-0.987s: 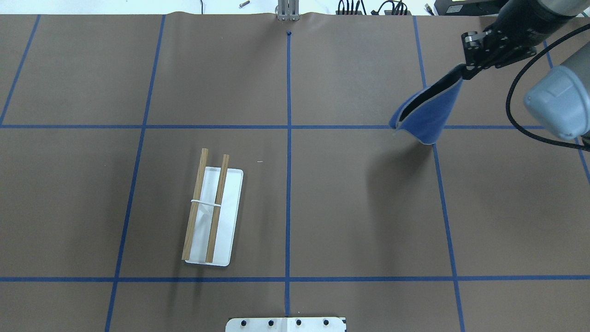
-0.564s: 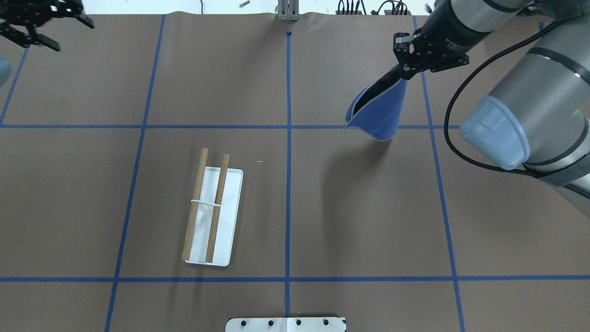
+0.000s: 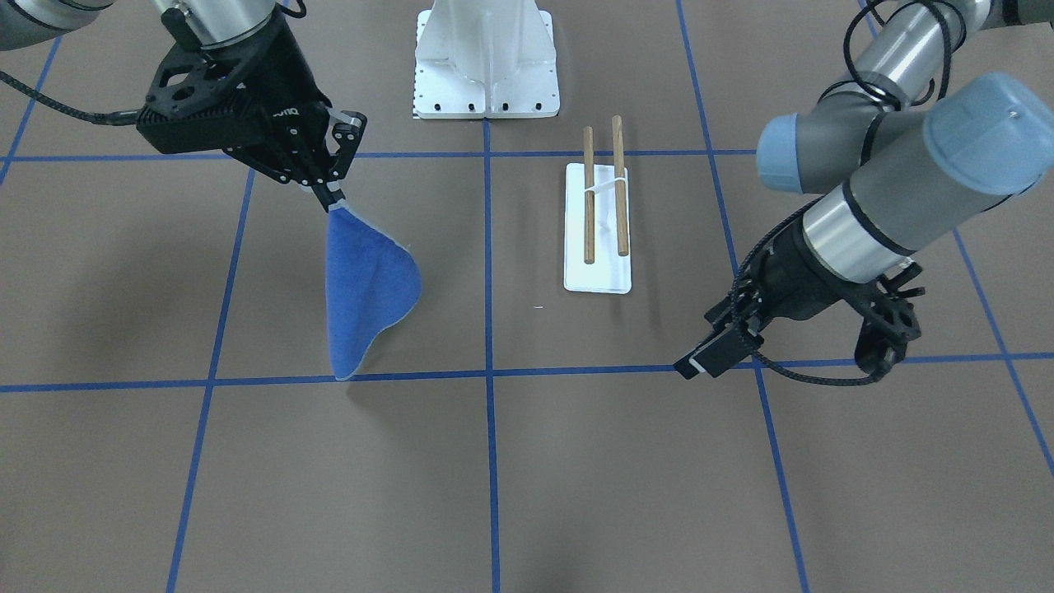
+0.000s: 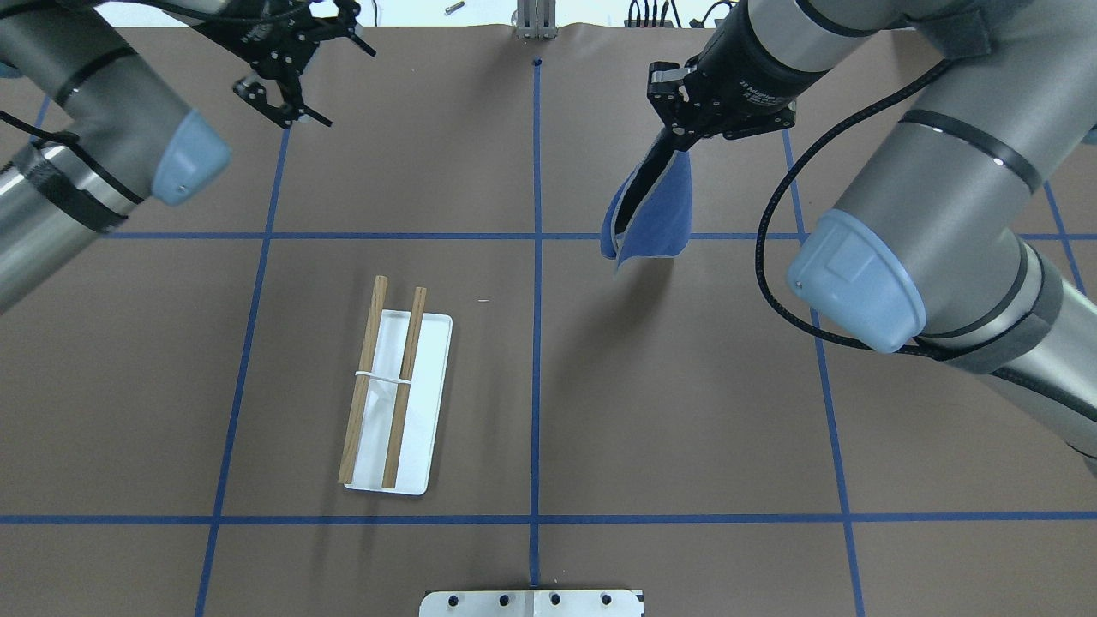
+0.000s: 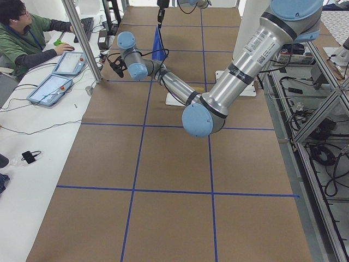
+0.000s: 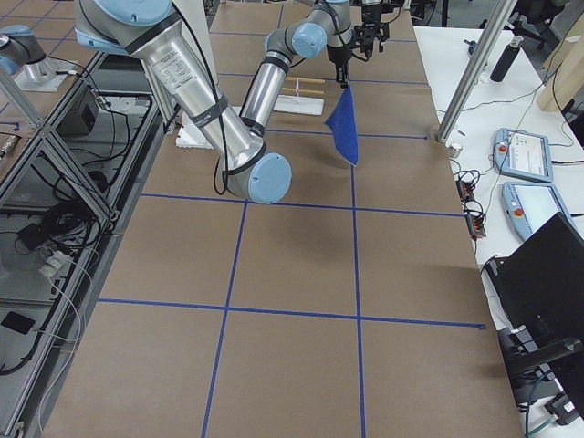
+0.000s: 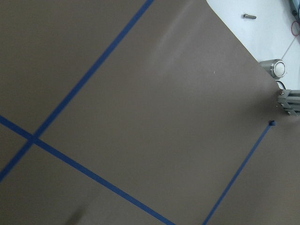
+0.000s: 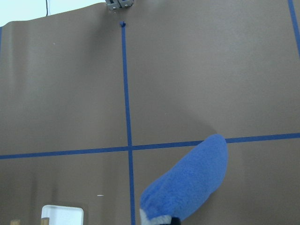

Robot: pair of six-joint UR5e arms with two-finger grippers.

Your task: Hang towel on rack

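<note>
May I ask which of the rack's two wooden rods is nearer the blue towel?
The wooden rod on the robot's right, above the middle of the white base; the other rod follows its edge farther from the blue towel.

Opposed steep views, rack [image 4: 426, 394] shared, wrist's perhaps

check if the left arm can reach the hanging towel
Probably yes: the left tool is open, only bare table lies between it and the towel held by the right tool, and the rack sits aside.
</note>
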